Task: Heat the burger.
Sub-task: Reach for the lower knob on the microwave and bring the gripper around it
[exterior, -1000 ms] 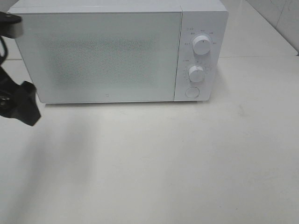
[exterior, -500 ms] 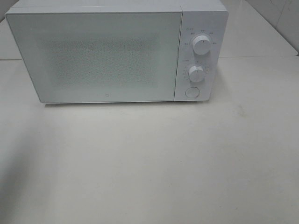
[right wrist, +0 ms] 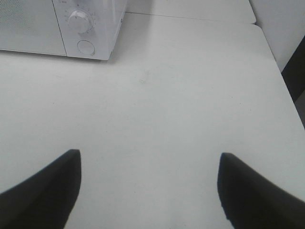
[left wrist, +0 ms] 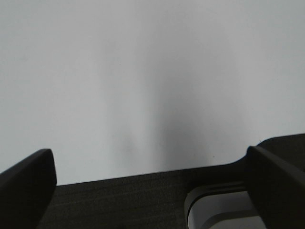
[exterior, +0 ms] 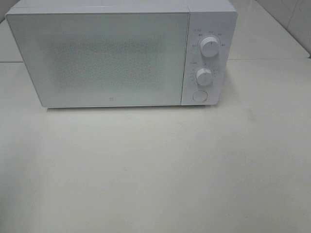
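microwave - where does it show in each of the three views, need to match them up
exterior high: the microwave stands at the back of the table, control panel at its right end.
left wrist: not in it.
right wrist: only its control panel end, well beyond the open right pincer.
shared landmark: the round button under the lower dial, in exterior high and right wrist.

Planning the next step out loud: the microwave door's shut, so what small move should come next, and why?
Probably bring the right tool toward the lower dial: the microwave door is shut, no burger shows outside, and that tool is open and empty.
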Controlling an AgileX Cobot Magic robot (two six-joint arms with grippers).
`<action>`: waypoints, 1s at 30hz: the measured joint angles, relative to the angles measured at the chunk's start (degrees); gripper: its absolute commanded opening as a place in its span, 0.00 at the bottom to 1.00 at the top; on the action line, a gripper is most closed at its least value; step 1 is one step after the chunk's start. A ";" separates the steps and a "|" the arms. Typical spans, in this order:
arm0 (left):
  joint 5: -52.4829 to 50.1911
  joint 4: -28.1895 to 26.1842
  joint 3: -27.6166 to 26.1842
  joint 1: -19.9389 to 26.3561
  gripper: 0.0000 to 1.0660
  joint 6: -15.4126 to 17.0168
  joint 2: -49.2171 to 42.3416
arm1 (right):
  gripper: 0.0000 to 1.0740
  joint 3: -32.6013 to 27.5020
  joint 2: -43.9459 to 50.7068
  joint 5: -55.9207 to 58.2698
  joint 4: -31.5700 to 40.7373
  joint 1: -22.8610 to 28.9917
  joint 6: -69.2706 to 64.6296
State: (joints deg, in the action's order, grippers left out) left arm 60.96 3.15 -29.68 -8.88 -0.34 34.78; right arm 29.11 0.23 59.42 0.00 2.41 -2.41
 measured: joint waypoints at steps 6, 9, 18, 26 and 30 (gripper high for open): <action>-0.69 -0.46 0.57 0.00 0.94 0.34 -8.19 | 0.71 0.00 0.00 0.00 0.00 0.00 0.00; -0.86 -0.46 0.57 0.00 0.94 0.34 -11.86 | 0.71 0.00 0.00 0.00 0.00 0.00 0.00; -1.03 -2.46 0.57 0.00 0.94 0.34 -23.20 | 0.71 0.00 0.00 0.00 0.00 0.00 0.00; -1.15 -3.78 0.63 0.11 0.94 0.34 -34.49 | 0.71 0.00 0.00 0.00 0.00 0.00 0.00; -1.15 -3.78 0.86 3.15 0.94 0.34 -35.01 | 0.71 0.00 0.00 0.00 0.00 0.00 0.00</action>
State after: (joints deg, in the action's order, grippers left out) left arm 59.82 -0.63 -28.82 -5.73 0.00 -0.23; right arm 29.11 0.23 59.42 0.00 2.41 -2.41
